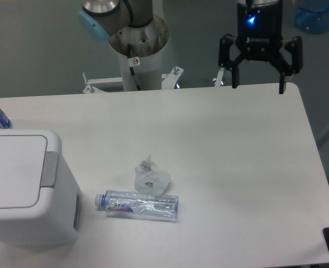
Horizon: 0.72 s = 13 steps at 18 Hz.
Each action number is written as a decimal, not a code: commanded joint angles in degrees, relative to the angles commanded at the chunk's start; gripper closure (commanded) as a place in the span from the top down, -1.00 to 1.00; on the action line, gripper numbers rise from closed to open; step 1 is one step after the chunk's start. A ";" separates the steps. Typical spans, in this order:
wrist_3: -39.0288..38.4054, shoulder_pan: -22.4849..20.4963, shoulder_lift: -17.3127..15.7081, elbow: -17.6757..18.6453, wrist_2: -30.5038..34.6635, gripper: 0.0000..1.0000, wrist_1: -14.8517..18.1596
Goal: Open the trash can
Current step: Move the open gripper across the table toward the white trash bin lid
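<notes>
While the hand (258, 85) hangs wide open and empty over the bench's (220, 145) far edge, the trash can (24, 187) sits shut at front left, well apart. Next up: cross over and press what's probably its grey button strip (49, 169).

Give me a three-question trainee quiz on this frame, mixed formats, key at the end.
1. True or false: the trash can has its lid down.
2. The claw is: A) shut on the bottle, B) open above the far right table edge, C) pressing the grey button strip.
3. Fill in: the crushed clear bottle lies on the table just to the ____ of the bin in the image.

Key
1. True; the flat white lid lies closed.
2. B; its fingers are spread, holding nothing, far from the bin.
3. Right, cap toward the bin.
</notes>
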State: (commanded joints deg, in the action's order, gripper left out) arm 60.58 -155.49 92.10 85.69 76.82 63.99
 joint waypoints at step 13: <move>-26.75 14.06 4.92 0.09 0.09 1.00 -10.56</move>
State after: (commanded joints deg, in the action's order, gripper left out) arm 33.84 -141.43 97.03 85.78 76.90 53.44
